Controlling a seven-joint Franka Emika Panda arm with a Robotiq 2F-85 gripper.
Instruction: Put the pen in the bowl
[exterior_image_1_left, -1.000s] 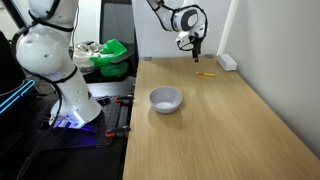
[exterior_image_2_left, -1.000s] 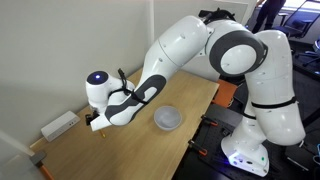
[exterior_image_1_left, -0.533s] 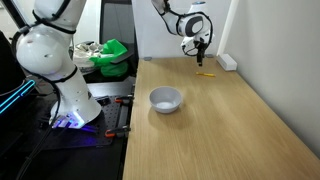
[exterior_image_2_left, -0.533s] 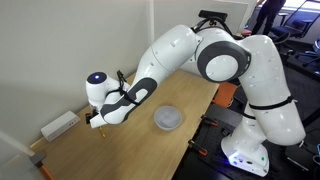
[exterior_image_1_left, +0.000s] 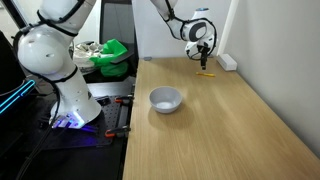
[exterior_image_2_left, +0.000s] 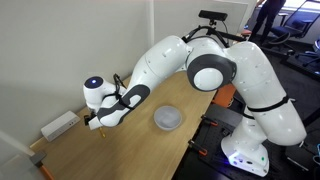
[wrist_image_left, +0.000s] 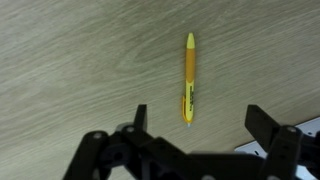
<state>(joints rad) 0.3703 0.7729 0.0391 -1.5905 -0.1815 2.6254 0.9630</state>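
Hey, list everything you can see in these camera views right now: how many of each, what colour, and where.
pen: one, yellow-orange, lying flat on the table, apart from the bowl
bowl: one, white, upright on the table
rectangular block: one, white, on the table's far edge by the wall
bag: one, green, off the table beside its far corner
table: one, light wood
robot arm: one, white, stretched out over the table
gripper: one, black, open, over the pen with a finger on each side of it
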